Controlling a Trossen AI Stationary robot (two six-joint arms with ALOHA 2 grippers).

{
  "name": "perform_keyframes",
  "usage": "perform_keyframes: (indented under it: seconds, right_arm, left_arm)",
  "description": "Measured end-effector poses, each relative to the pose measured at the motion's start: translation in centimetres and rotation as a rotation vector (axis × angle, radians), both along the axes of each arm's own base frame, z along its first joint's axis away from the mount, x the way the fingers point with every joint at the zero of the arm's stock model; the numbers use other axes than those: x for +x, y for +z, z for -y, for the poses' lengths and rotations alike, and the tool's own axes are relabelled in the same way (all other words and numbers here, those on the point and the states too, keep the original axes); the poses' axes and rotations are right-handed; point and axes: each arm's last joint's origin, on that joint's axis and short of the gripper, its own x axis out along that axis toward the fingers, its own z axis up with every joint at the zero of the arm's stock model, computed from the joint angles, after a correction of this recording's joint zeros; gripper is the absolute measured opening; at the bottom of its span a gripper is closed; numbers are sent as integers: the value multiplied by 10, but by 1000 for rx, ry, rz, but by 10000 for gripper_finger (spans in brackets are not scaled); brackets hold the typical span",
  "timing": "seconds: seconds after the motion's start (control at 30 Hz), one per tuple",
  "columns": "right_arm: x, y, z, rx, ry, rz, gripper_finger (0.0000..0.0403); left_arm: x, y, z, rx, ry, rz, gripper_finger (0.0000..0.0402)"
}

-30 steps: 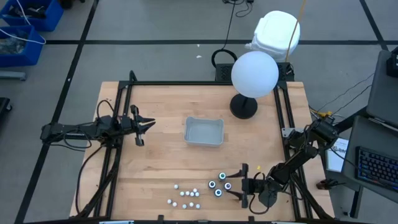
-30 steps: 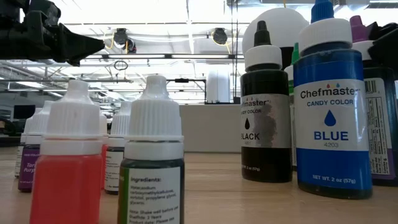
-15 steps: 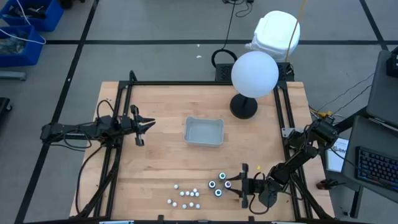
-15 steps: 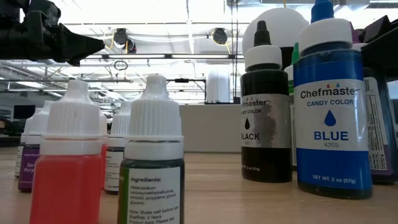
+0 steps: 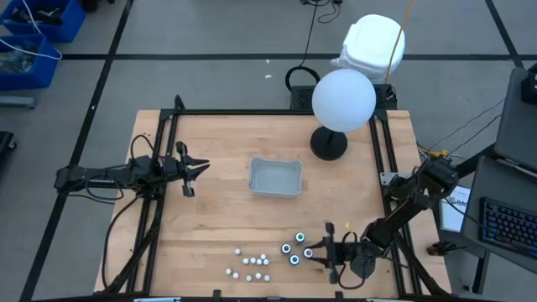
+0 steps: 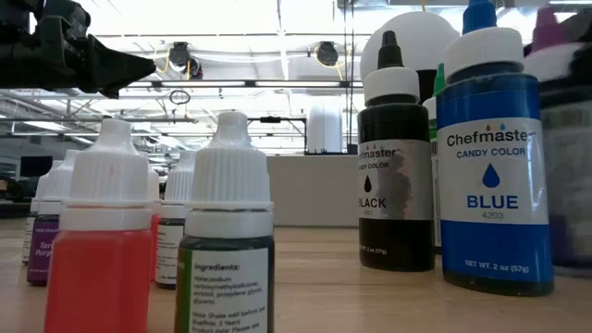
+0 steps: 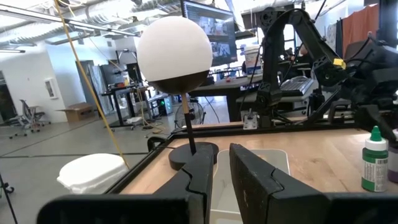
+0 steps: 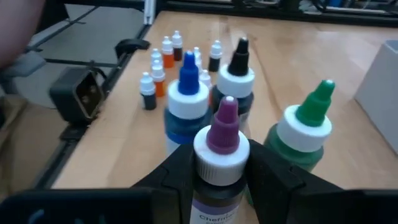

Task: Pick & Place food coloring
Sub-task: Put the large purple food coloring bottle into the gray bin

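Observation:
The food coloring stands near the table's front edge. Tall dark bottles (image 5: 294, 253) have blue (image 8: 186, 99), black (image 8: 236, 74), green (image 8: 308, 130) and purple (image 8: 222, 143) tops. Left of them stand several small white-capped dropper bottles (image 5: 252, 264). My right gripper (image 5: 323, 250) reaches in from the right and is shut on the purple-topped bottle, which looks blurred at the low view's right edge (image 6: 564, 139). My left gripper (image 5: 197, 168) hovers at the table's left, its fingers (image 7: 205, 180) almost together with nothing between them. My right gripper pinches the purple-topped bottle between its two fingers (image 8: 180, 171), just below the white cap (image 8: 219, 163). The fingers come from the table's right, nearly level and slanting slightly down. The bottle stands upright in the hold; whether its base is on the table does not show.
A shallow grey tray (image 5: 275, 177) sits at the table's middle. A lamp with a white globe (image 5: 343, 99) has its dark base (image 5: 329, 144) near the table's back edge, right of the middle. The blue, black and green bottles crowd close around the held one. Dark rails (image 5: 159, 210) run along both table sides.
My right gripper's fingers have closed in on the purple-topped bottle. In the low view that bottle's top has shifted a little toward the picture's right and now shows blurred. The other bottles have stayed in place.

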Motion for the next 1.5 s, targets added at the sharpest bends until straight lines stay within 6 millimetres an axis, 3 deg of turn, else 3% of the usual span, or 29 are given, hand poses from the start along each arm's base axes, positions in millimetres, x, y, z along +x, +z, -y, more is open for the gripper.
perform_keyframes:
  seconds: [0.47,0.6,0.87,1.03,1.27,1.5]
  right_arm:
    - [-9,20,-2,-42,73,29,108]
    - [-16,38,-3,-31,105,74,121]
    - [-27,75,6,-64,145,165,106]
    - [-22,98,24,-91,109,228,106]
    - [-10,128,64,-140,-14,311,106]
    - [17,136,106,-145,-5,350,106]
  left_arm:
    - [0,-1,0,-49,-7,3,63]
    - [0,-2,0,-50,-7,-11,63]
    - [0,-2,0,-48,-7,-14,63]
    - [0,-3,0,-57,-8,-22,63]
    - [1,-5,0,-76,-10,-37,63]
    - [1,-5,0,-80,-10,-37,63]
